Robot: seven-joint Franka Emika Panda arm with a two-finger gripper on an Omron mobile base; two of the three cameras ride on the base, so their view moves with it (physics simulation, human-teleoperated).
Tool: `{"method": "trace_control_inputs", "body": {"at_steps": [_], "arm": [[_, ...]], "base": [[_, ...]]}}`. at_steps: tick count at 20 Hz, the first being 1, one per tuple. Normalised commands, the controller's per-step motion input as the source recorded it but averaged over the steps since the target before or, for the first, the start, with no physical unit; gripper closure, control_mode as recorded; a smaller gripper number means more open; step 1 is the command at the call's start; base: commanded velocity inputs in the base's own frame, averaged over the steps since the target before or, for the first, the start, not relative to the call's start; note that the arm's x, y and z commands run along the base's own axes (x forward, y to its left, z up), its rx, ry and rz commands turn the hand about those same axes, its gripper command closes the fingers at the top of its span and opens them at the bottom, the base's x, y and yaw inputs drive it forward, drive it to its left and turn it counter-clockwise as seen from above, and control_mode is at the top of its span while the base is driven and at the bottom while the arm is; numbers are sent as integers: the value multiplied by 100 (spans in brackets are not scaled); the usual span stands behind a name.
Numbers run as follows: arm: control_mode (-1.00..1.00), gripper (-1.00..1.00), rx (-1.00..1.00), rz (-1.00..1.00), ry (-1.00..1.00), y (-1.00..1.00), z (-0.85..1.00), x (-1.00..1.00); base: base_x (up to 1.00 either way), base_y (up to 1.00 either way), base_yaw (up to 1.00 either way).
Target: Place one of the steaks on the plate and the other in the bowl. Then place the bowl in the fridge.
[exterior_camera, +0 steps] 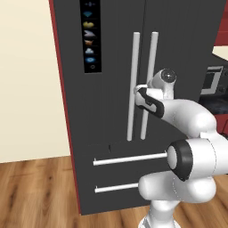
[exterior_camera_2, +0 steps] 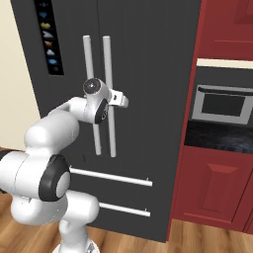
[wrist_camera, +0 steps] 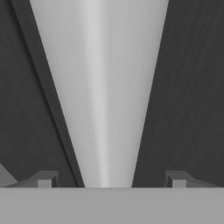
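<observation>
In the left base view, a cream wall stands at nine o'clock, and beside it rises the fridge, dark grey with a red side edge. On its left door, at eleven o'clock, is a narrow icon panel. Two long silver bar handles run vertically near the middle; the left handle and the right handle are just beside each other. The gripper is at the right handle, at about its middle height. In the hand view the silver bar stands between the two finger tips, which are apart on either side of it; I cannot tell if they touch it. Below the handles, two horizontal drawer handles cross the lower part of the fridge. The white arm rises from five o'clock. In the right base view, red cabinets and a built-in oven stand at three o'clock. The floor is wood.
</observation>
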Motion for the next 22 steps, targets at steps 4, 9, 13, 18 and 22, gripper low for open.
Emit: {"method": "trace_control_inputs", "body": {"at_steps": [4,9,13,18,22], "arm": [[-100,100,0,0,0,0,0,0],[-100,100,0,0,0,0,0,0],[-100,100,0,0,0,-1,0,-11],[-100,100,0,0,-1,-15,0,-51],[-100,100,6,0,0,-34,4,-59]], "base": [[0,0,0],[0,0,0],[0,0,0],[0,0,0],[0,0,0]]}}
